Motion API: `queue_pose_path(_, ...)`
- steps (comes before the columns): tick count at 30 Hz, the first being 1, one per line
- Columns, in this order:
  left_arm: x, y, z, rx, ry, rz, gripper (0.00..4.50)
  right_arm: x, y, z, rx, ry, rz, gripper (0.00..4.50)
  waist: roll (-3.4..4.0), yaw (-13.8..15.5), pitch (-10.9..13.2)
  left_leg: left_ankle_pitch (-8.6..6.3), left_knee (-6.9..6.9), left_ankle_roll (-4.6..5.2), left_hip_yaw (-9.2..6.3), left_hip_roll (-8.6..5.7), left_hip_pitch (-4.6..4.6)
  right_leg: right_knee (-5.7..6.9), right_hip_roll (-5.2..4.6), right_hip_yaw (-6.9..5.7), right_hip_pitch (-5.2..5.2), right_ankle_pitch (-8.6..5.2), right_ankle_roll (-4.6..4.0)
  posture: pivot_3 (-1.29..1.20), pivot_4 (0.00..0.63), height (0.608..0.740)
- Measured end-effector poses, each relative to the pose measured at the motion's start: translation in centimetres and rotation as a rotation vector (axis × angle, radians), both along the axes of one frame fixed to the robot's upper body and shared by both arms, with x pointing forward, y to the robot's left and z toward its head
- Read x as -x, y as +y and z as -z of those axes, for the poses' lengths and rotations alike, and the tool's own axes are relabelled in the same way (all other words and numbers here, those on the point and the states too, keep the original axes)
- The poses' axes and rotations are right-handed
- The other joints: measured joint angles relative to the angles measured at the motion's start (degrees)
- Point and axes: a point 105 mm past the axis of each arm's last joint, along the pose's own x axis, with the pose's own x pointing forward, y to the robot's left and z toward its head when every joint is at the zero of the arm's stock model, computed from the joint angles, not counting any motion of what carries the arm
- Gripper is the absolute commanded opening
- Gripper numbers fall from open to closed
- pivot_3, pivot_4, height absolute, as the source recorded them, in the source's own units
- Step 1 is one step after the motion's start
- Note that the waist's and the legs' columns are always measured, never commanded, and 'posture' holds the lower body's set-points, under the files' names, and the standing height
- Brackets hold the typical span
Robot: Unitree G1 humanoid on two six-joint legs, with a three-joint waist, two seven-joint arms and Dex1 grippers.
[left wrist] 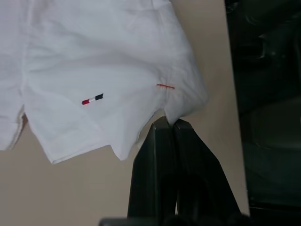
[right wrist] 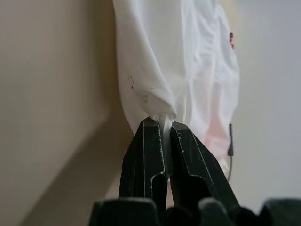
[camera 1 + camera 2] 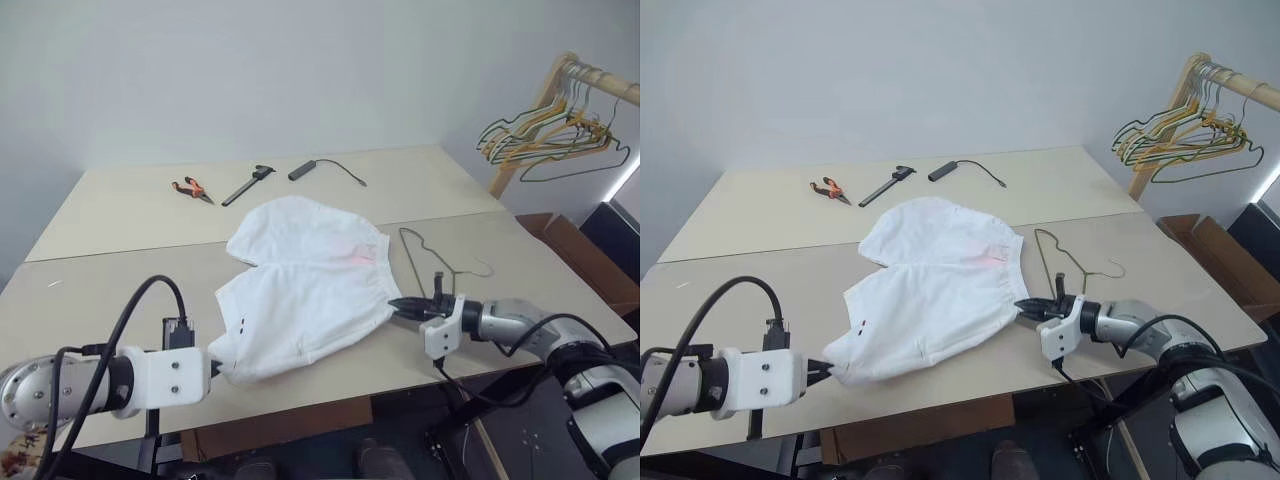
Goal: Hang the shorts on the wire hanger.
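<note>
Soft white cloth shorts, matt tabletop

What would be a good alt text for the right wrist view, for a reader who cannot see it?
The right end effector, with its two black fingers closed, pinches a fold of the white soft fabric shorts. The shorts stretch away over the beige table, with part of the red and black pliers visible past their far edge.

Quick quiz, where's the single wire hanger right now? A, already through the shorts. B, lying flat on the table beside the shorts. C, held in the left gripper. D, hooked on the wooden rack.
B: the wire hanger lies flat on the table just beside the shorts.
</note>
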Motion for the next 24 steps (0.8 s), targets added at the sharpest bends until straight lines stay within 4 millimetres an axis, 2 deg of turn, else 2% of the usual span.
queue_pose_path(4,2.1,-0.6,-0.3,0.023,0.061,0.015,0.04,1.1,0.4,0.8,0.001,0.011,-0.006,0.0,0.0,-0.37,-0.01,-0.15,0.02,-0.03,0.13,0.14,0.03,-0.01,0.12,0.11,0.0,-0.06,-0.06,-0.01,0.003,0.74)
queue_pose_path(13,4.0,-0.5,-0.1,0.117,0.214,-0.023,0.04,1.4,0.6,0.8,0.007,-0.013,0.012,0.0,-0.05,-0.28,-0.04,-0.17,0.04,-0.05,0.18,0.35,0.13,-0.01,0.31,0.11,0.0,-0.2,-0.08,-0.01,0.005,0.74)
queue_pose_path(17,4.7,-0.7,-0.3,0.155,0.274,-0.006,0.95,1.5,0.6,0.9,0.012,-0.002,0.016,1.24,-0.06,-0.32,-0.04,-0.21,0.03,-0.06,0.21,0.37,0.11,0.0,0.33,0.11,-0.03,-0.24,-0.11,-0.01,0.005,0.74)
queue_pose_path(22,4.6,-1.0,-0.8,0.166,0.256,0.048,2.58,2.8,-0.3,0.5,0.009,0.069,0.023,3.01,-0.04,0.18,-0.08,-0.24,0.03,-0.04,0.22,0.38,0.11,-0.01,0.32,0.1,-0.01,-0.3,-0.09,-0.01,0.004,0.74)
queue_pose_path(24,3.9,-0.5,-1.3,0.16,0.204,0.073,3.22,4.1,-1.4,0.0,0.014,0.135,0.05,3.7,-0.03,0.83,-0.08,-0.26,0.04,-0.06,0.22,0.39,0.1,-0.01,0.32,0.08,-0.02,-0.32,-0.09,-0.01,0.002,0.74)
